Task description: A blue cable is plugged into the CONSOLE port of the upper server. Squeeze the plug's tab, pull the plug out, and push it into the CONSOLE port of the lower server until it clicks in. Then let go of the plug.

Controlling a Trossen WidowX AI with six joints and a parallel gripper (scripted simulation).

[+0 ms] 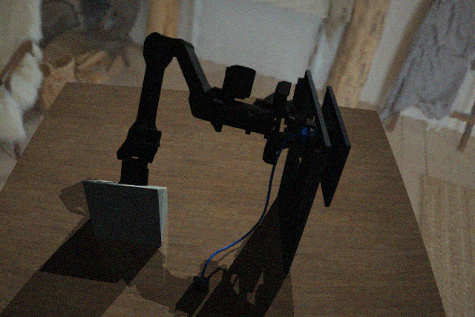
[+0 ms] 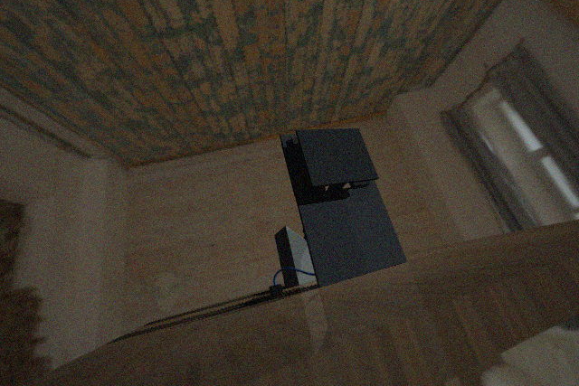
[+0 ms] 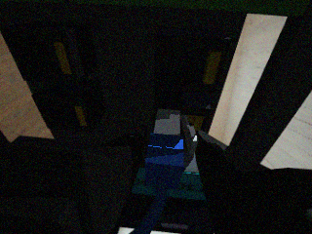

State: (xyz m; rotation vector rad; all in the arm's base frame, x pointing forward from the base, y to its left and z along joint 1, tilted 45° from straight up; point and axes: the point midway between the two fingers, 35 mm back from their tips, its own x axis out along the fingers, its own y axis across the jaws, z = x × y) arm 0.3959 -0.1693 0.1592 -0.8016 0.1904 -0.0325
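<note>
One end effector (image 1: 300,127) (image 3: 170,134), two fingers (image 1: 273,146) partly narrowed, flanks one blue plug (image 1: 305,132) (image 3: 165,157); whether it grips, I cannot tell.

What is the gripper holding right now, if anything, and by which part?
Cannot be told: the gripper's fingers flank the blue plug, but contact is too dark to confirm.

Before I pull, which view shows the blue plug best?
The wrist view: it shows the plug large and close, between the dark fingers, with its cable below. The top view shows only a small blue patch beside the panels. The exterior view shows some cable but no plug.
</note>
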